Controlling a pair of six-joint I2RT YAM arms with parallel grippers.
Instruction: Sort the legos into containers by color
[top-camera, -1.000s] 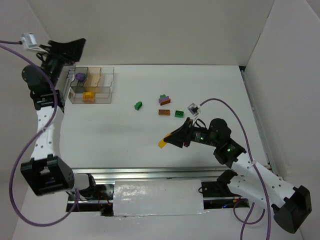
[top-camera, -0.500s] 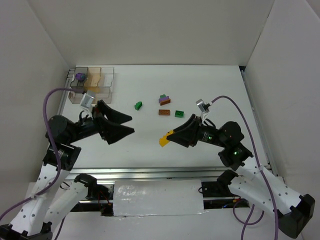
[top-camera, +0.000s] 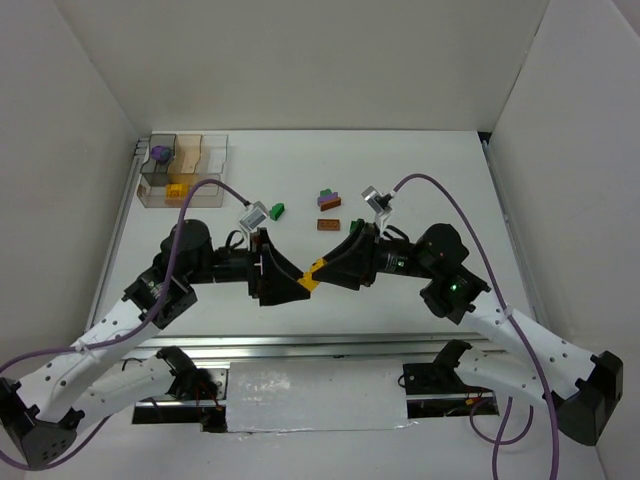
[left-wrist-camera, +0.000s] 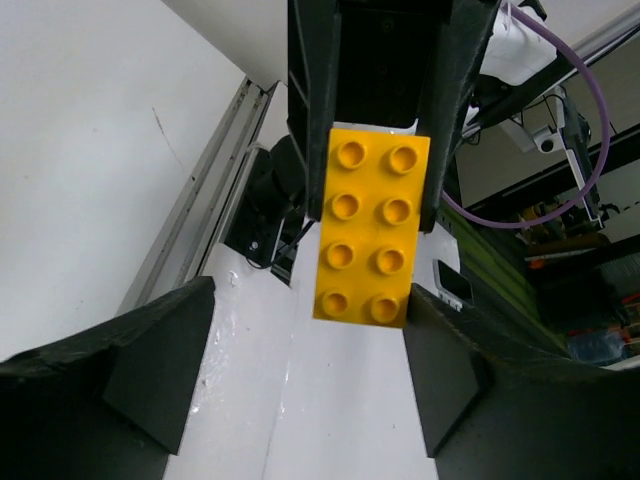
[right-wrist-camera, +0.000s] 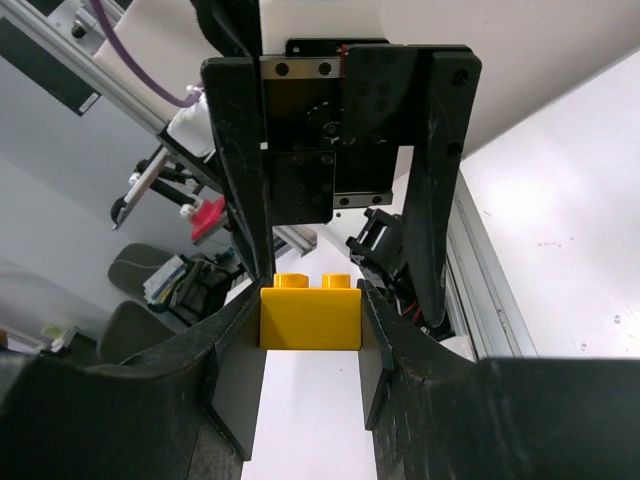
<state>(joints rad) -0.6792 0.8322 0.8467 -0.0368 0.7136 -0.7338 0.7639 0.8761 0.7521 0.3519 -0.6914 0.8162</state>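
Top view. Reference is the clear plastic organizer tray at the far left corner of the white surface. Both arms reach inward and meet well to the right of the tray and nearer the bases than it.

- The right claw is clamped on a yellow two-by-four studded plastic brick.
- The left claw faces it tip to tip, with the brick between the two.

Left wrist view. We see the brick's eight studs, with its long axis running up the frame. The right claw's dark fingers grip it along both long sides. The left claw's own fingers stand wide, one on either side of the brick's lower end. There is a clear gap on the frame's left. We cannot tell whether there is contact on the frame's right.

Right wrist view. The brick is end-on with two studs on top, pinched between the right claw's grey pads. The left claw's fingers flank it beyond, set wider than the brick.

In the tray:
- a small purple brick in the far-left corner cell
- an orange-yellow brick in a near-row cell

Loose on the surface, all to the right of the tray:
- a green brick, the closest to the tray
- farther right, a small cluster of purple, green and brown bricks
- a single brown brick, just nearer the bases than the cluster
- a second green brick, farthest from the tray and partly hidden by the right arm
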